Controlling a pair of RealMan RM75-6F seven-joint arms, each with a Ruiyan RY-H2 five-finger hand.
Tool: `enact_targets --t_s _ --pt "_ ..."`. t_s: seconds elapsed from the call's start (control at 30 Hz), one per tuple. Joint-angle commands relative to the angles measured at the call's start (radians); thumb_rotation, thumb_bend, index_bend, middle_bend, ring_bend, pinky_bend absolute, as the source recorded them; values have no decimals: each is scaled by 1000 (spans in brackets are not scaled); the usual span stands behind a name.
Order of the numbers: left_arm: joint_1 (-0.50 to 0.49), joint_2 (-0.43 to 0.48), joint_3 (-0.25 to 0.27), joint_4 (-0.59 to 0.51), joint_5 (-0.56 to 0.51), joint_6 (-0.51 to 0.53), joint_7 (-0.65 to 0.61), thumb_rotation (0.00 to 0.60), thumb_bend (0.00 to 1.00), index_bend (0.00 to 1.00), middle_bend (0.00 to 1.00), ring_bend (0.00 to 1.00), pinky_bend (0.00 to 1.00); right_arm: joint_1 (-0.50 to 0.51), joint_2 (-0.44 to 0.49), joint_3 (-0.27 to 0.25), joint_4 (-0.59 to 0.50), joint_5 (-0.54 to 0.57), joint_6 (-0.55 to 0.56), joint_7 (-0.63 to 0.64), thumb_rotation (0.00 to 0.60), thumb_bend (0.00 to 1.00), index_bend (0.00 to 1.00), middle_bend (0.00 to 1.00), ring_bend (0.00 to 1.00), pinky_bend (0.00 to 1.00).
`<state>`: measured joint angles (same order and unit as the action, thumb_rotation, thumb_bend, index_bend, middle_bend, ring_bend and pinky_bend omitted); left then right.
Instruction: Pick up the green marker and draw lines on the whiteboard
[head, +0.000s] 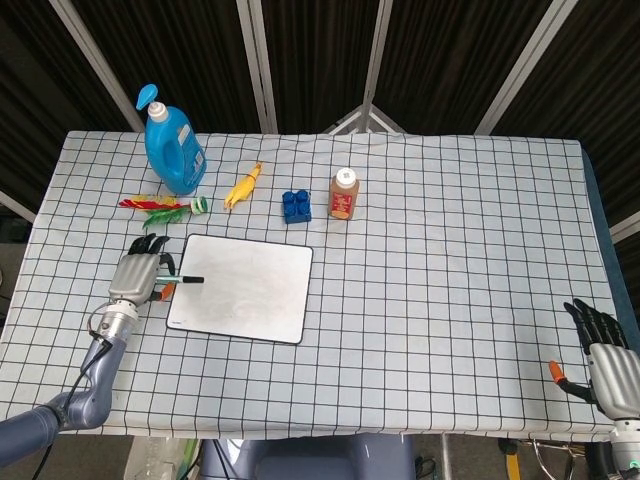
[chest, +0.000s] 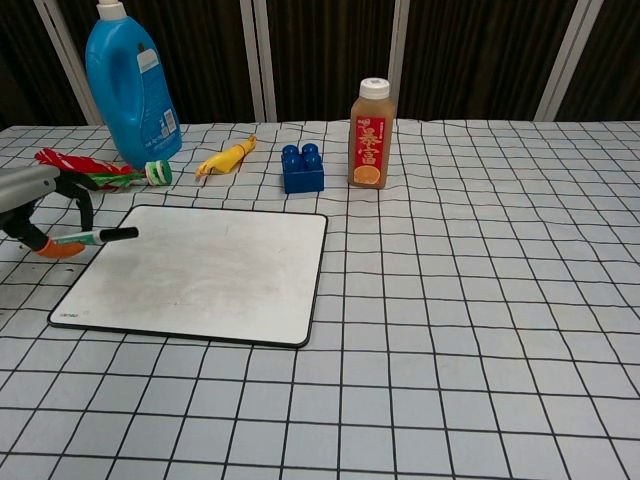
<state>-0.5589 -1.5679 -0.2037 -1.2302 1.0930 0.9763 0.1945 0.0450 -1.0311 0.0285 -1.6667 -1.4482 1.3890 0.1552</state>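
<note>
At the table's left edge, the left hand (head: 135, 279) pinches the green marker (chest: 95, 237) between thumb and a finger, its black cap sticking out to the right over the left border of the whiteboard (head: 242, 288). Behind the board stand a blue detergent bottle (head: 172, 146), a feathered toy (head: 160, 207), a yellow rubber chicken (head: 242, 186), a blue block (head: 295, 206) and a drink bottle (head: 344, 195). Far off at the table's right corner, the right hand (head: 604, 354) holds nothing, its fingers spread apart.
</note>
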Motion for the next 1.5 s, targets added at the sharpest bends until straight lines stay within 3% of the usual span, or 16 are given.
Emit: enact_targets --t_s 0.03,0.2,0.4,0.8,0.93,1.5 --pt "11 16 -55 -90 27 59 -109 600 567 635 106 0 2 0 0 -1 0 0 -1 0 600 353 0 0 0 0" --pt "3 26 -122 -234 -33 42 -201 600 561 644 116 6 39 1 0 0 -1 5 -6 2 600 354 0 0 0 0" --pt "-22 -35 -161 -280 -55 24 -307 600 556 668 160 45 115 2 3 2 -1 11 -10 12 600 353 0 0 0 0" --pt "-102 -150 -148 -135 56 -93 -540 600 554 672 172 45 115 6 3 5 3 17 -23 35 600 354 0 0 0 0" --pt "-117 -181 -142 -83 106 -90 -604 600 554 673 176 45 115 6 3 5 5 20 -26 45 600 354 0 0 0 0" --pt "-152 -225 -117 26 163 -99 -720 600 554 676 180 46 115 7 6 5 3 22 -31 56 600 354 0 0 0 0"
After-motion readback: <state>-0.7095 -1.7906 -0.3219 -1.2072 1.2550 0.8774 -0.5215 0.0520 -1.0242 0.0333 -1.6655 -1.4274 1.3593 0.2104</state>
